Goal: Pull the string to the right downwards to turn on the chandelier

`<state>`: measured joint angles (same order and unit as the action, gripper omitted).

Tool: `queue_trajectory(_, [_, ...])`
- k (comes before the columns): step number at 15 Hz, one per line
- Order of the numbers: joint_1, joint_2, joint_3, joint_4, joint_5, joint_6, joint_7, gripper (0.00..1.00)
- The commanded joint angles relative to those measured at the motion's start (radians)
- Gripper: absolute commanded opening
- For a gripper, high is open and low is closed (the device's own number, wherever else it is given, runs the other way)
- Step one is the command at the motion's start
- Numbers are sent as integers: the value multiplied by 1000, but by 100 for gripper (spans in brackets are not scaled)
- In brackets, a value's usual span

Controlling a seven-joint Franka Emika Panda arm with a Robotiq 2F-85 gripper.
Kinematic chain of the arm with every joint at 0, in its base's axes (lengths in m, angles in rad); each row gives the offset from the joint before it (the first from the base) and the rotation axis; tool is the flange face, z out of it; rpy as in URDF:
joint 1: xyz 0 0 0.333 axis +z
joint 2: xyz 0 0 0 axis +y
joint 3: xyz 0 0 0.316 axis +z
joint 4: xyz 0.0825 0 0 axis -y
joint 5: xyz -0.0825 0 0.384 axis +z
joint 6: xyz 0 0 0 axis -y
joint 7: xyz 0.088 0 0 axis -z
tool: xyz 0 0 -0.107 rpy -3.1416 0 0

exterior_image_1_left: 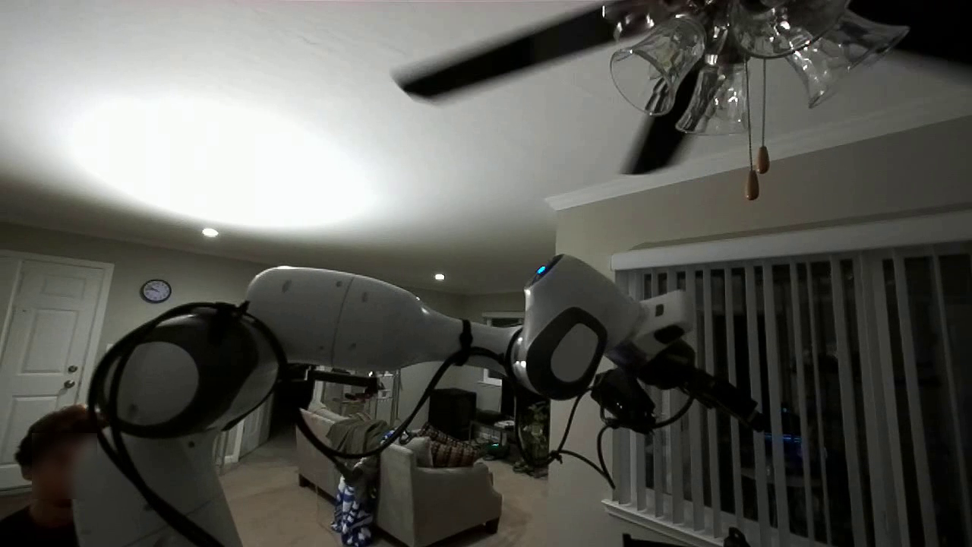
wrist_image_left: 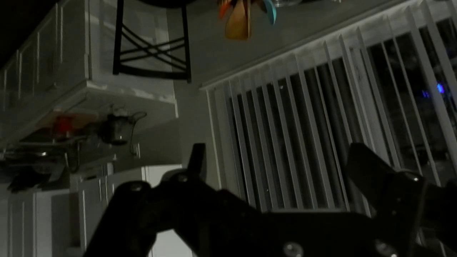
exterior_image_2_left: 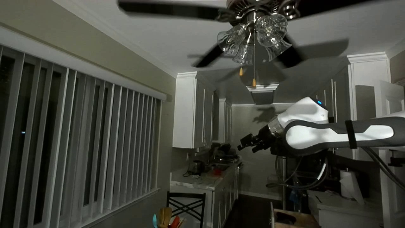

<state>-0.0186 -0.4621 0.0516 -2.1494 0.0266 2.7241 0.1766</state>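
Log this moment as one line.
tool: open, empty | strings: hanging above tool, untouched | chandelier: unlit | status: not yet pulled

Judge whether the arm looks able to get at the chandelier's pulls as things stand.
Likely yes, if it rises: both pulls hang below the chandelier and above the open gripper in both exterior views, and nothing visible blocks the way. Depth is hard to judge.
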Motion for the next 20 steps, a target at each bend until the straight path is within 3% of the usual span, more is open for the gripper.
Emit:
queue_trajectory(1, [-50, -60, 45, -66, -25, 212, 51, 100])
queue_trajectory(4, [-137, -69, 126, -59, -45, 384, 92, 100])
queue_trajectory(8, [-379, -111, 303, -16, -31, 537, 169, 100])
queue_trajectory(9, [-439, -128, 344, -7, -19, 530, 180, 100])
queue_trajectory(10, [-327, -94, 272, -14, -16, 509, 129, 100])
queue_trajectory(12, [-412, -118, 329, -2, -15, 511, 154, 100])
queue_trajectory(16, [-440, -123, 352, -5, -12, 526, 167, 100])
queue_trajectory(20, [-579, -111, 407, 116, -16, 585, 176, 100])
